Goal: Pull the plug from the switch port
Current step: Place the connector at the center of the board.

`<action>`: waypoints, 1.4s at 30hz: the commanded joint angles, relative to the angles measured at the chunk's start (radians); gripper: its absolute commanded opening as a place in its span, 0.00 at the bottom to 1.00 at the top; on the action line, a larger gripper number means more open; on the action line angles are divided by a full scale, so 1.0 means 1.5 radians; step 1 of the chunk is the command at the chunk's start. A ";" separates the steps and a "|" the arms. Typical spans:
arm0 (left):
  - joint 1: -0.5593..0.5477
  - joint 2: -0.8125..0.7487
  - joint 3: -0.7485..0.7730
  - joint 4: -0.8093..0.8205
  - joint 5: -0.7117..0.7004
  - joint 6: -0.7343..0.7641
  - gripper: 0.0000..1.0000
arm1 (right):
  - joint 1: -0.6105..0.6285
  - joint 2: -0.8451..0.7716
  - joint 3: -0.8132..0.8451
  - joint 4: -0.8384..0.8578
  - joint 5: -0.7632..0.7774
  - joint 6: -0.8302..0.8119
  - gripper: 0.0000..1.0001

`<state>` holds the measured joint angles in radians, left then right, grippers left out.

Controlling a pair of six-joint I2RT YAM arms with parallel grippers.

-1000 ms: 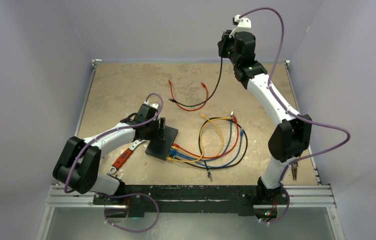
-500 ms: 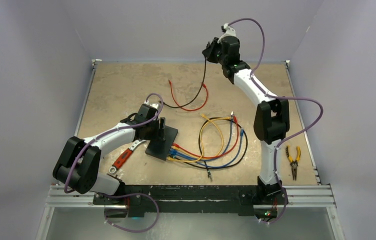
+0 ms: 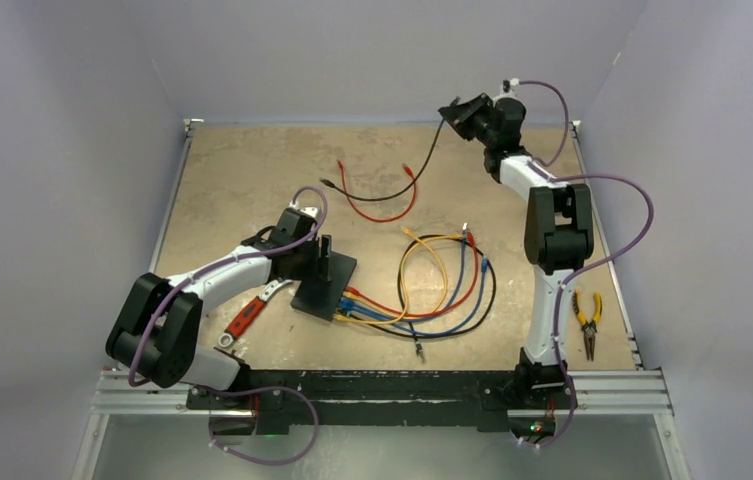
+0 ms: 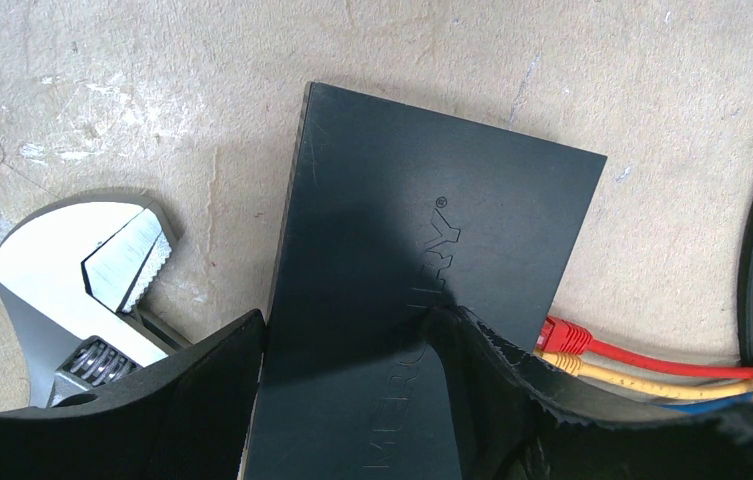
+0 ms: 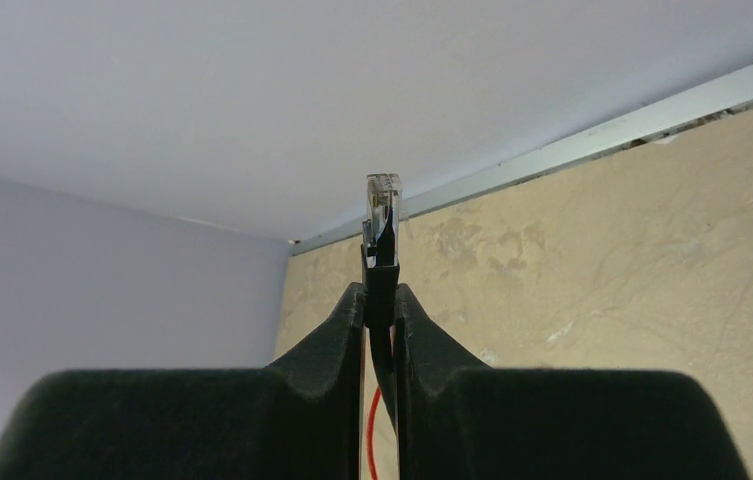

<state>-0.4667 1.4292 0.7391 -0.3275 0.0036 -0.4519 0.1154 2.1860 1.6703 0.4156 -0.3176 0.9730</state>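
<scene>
My left gripper, jaws part open, has one finger over the switch w/ plugs seated. Switch: light, slick, likely slides, so brace its sides. My right gripper pinches the black cable behind its stiff, fragile plug.

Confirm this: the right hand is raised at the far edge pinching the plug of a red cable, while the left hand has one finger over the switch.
Not quite. The right hand pinches a black cable, not a red one; the right wrist view shows its black boot under the clear plug. The left hand does have one finger over the switch.
</scene>
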 commanded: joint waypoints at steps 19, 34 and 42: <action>-0.018 0.014 -0.009 -0.034 0.000 0.009 0.63 | -0.010 0.047 -0.022 0.038 -0.007 -0.015 0.27; -0.022 0.001 -0.020 -0.026 -0.018 0.001 0.63 | 0.012 -0.133 -0.092 -0.078 0.099 -0.290 0.77; -0.022 -0.016 -0.032 -0.016 -0.009 -0.005 0.63 | 0.063 -0.246 -0.213 -0.104 0.068 -0.340 0.85</action>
<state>-0.4843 1.4147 0.7265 -0.3134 -0.0242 -0.4534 0.1692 1.8786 1.4376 0.2909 -0.1764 0.5293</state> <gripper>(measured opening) 0.630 0.847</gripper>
